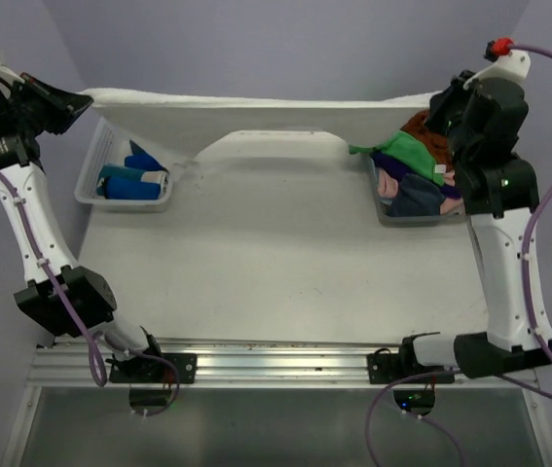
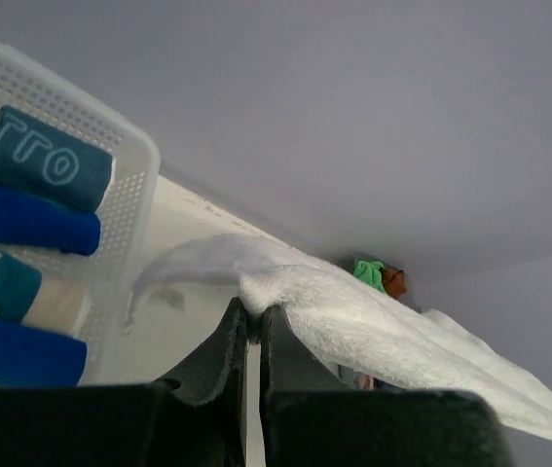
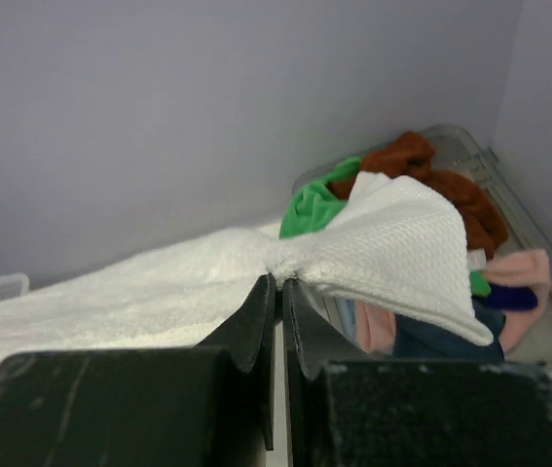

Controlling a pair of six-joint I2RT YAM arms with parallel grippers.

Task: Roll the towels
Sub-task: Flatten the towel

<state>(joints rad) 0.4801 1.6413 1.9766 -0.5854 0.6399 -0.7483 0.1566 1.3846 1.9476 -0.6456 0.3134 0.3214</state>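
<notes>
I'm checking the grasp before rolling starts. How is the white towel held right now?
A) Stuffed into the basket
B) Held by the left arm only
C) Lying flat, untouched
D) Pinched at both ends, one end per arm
D: the wrist views show the left jaws and the right jaws each shut on a bunched end of the white towel, which spans between the two arms.

Left gripper [image 2: 253, 313] pinches white towel [image 1: 256, 105] left end; right gripper [image 3: 278, 284] its right end (jaws closed on fabric).
</notes>
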